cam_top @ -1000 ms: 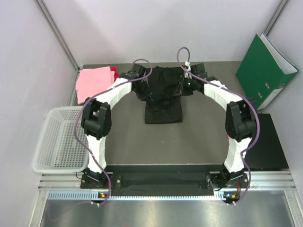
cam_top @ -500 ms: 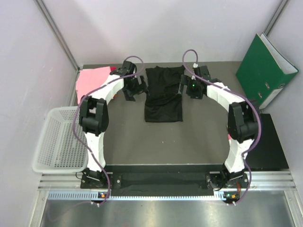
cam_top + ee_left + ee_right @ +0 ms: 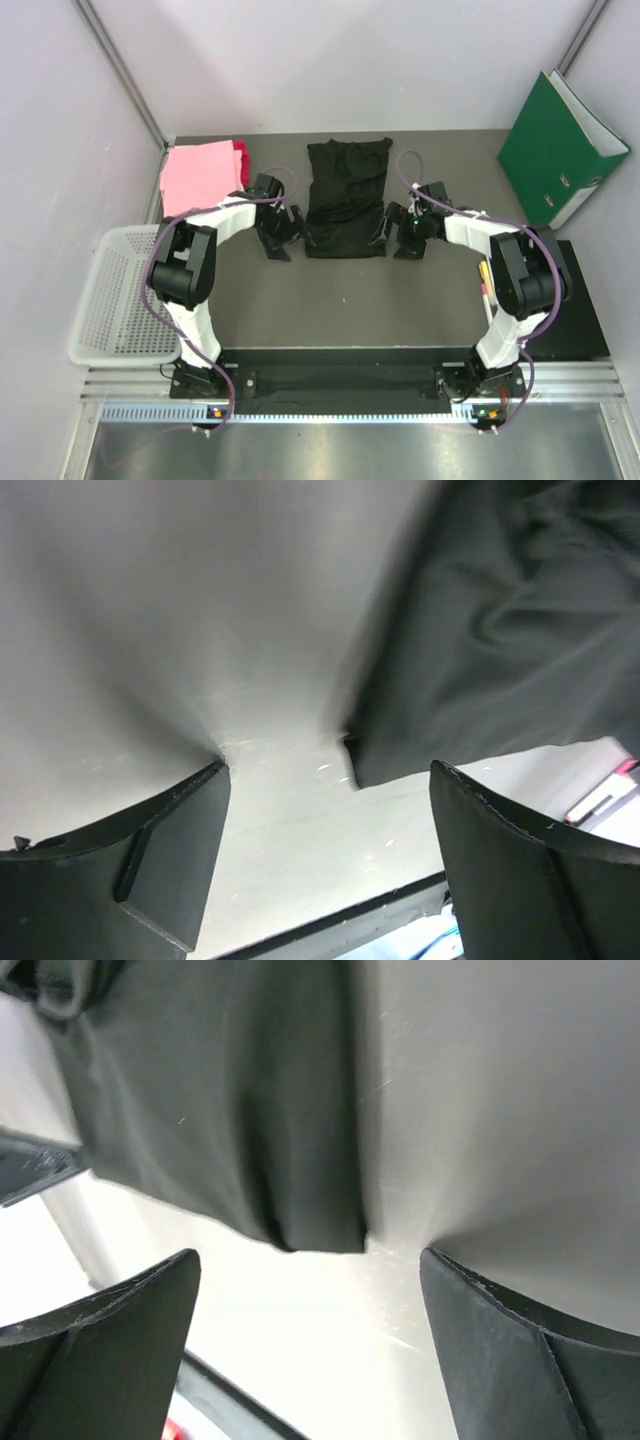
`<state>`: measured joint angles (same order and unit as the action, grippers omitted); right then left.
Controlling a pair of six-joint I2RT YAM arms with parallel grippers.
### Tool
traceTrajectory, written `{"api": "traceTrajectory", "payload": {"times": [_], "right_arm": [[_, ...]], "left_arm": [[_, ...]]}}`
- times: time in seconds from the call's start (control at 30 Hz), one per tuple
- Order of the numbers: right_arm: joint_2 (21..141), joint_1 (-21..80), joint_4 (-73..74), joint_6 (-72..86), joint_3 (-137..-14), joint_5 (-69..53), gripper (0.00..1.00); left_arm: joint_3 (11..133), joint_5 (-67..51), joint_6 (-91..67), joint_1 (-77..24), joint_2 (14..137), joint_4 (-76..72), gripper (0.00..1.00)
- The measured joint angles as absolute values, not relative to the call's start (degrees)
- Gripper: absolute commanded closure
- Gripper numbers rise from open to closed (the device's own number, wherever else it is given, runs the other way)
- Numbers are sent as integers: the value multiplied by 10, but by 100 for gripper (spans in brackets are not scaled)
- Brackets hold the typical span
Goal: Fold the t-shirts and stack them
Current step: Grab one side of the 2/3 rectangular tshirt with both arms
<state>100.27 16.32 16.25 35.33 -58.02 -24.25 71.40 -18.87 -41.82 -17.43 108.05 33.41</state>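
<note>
Since the desk (image 3: 330,290) carries everything flat, the black t-shirt (image 3: 346,200) lies spread on it as a narrow folded strip. Its long axis runs straight away from the arm bases, with the neat short edge nearest them and the wider, rumpled end farthest. That shape suggests the lengthwise folds are made and a crosswise fold is due.

Left of the black t-shirt's far end sits the light pink t-shirt (image 3: 200,175), folded square. A darker red t-shirt (image 3: 241,157) peeks out on the side facing the black one, probably the start of the stack.

The left gripper (image 3: 283,235) sits just beside the black t-shirt's near left corner and the right gripper (image 3: 405,235) beside its near right corner. Both have their jaws apart and hold nothing, apparently placed to pinch those corners.
</note>
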Motion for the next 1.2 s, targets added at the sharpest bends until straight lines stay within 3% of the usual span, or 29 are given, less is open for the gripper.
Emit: {"api": "traceTrajectory", "payload": {"times": [0.1,0.23,0.33,0.4,0.47,0.5,0.53,0.6,0.83,1.2], "right_arm": [[1002,163,126,377,-560,-274,23],[1021,164,93,407,-553,-305,39],[1046,165,86,422,-565,-329,43],[1055,167,86,432,-573,-334,45],[1055,168,88,435,-573,-328,56],[1055,169,90,436,-573,-323,61],[1055,169,93,440,-572,-312,70],[1054,170,95,442,-569,-300,78],[1047,171,109,446,-566,-258,98],[1004,175,131,393,-566,-237,100]], "left_arm": [[708,-196,-430,-185,1080,302,22],[704,-203,-445,-198,1082,273,42],[704,-205,-454,-205,1087,258,52],[705,-206,-456,-208,1093,253,65],[707,-205,-460,-208,1100,252,74],[710,-205,-460,-208,1104,252,86],[713,-205,-461,-208,1108,252,91],[718,-204,-462,-208,1113,252,100],[723,-203,-462,-209,1116,252,100],[729,-202,-457,-211,1116,265,100]]}}
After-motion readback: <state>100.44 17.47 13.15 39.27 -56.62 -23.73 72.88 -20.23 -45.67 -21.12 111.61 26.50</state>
